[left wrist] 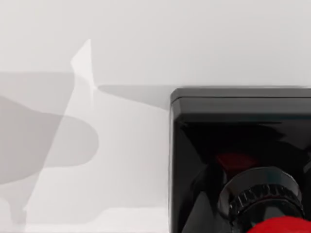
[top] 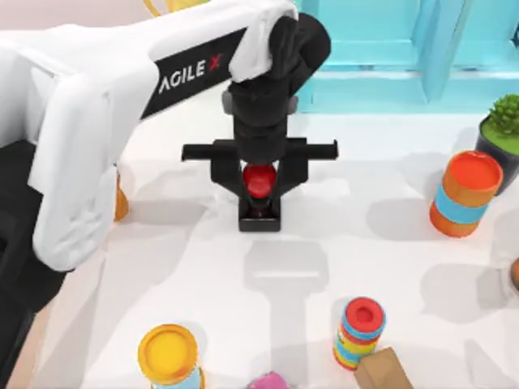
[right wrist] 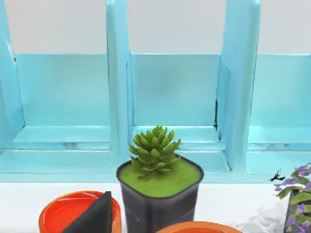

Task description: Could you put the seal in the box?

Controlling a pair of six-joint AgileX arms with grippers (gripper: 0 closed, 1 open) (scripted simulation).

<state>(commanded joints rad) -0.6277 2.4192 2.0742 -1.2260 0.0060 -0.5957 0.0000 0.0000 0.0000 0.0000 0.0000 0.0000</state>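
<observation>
- The left pincer [top: 259, 188] hung over the seal [top: 259, 194] mid-table [top: 365, 251], fingers spread beside the red knob.
- Whether they gripped it, I could not tell.

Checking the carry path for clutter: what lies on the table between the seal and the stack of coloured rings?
Nothing: in the top view, bare white table with shadows runs from the seal to the stack of coloured rings.
</observation>
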